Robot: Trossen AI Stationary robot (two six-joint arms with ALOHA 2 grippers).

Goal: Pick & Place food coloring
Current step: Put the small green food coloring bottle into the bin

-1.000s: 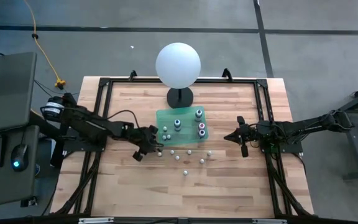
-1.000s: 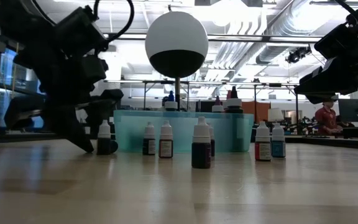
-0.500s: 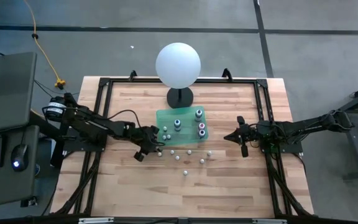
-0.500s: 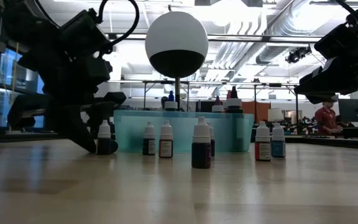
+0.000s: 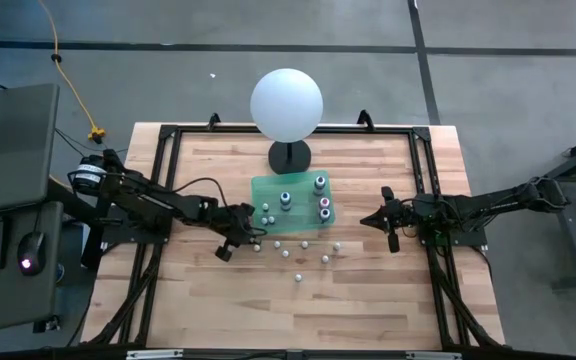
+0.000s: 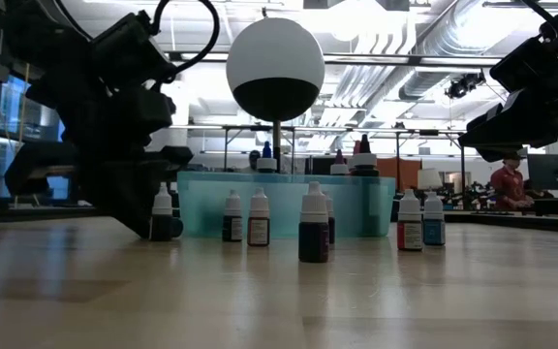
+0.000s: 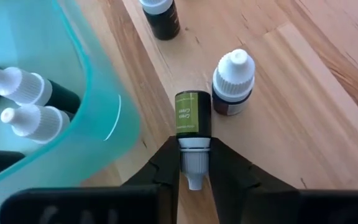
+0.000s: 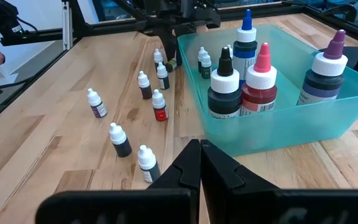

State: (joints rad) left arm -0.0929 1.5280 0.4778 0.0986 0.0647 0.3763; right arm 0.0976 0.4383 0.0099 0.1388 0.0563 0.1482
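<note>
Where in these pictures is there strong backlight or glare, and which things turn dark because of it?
Low view: bright ceiling lights behind turn the left arm's tool into a near silhouette, and the white sphere looks dark on its lower half. Left wrist view: even light; the green-labelled bottle between the fingers reads clearly, and the teal bin wall shows a small curved highlight. High view: flat light, hardly any shadows.

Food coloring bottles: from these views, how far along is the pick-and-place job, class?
Done: several bottles already stand inside the teal bin. In hand: the left gripper has its fingers closed on the neck of the green-labelled bottle beside the bin. Left: the loose bottles on the table. The right gripper waits, shut, at the table's right.
</note>
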